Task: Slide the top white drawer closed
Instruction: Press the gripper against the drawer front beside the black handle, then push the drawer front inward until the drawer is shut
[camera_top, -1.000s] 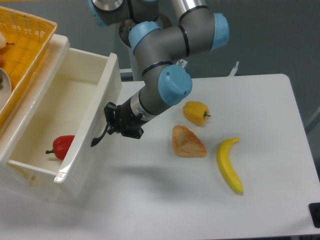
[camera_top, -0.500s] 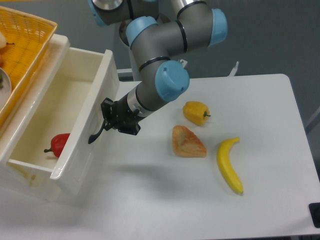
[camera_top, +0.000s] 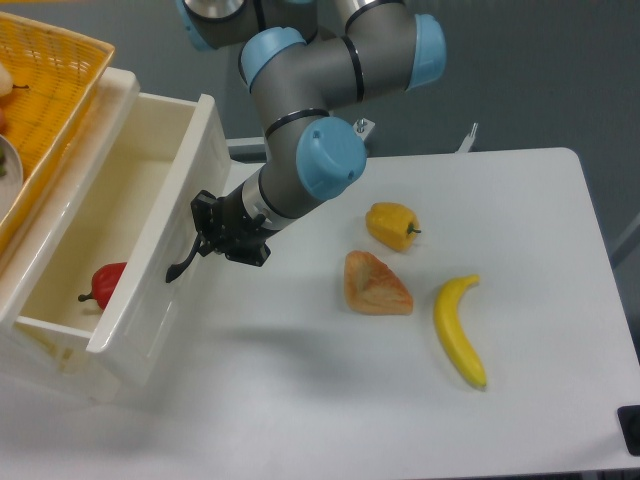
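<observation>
White table (camera_top: 520, 420), grey wall (camera_top: 540, 70)

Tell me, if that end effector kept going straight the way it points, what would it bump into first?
The end effector points left at the top white drawer. It would meet the drawer's front panel by the black handle first, and already looks pressed against it, though depth is unclear.

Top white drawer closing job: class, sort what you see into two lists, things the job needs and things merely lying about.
Needed for the job:
- top white drawer, partly open
- its black handle
- gripper, at the handle

Lying about:
- yellow pepper
- pastry
- banana
- red pepper, inside the drawer
- orange basket
</observation>
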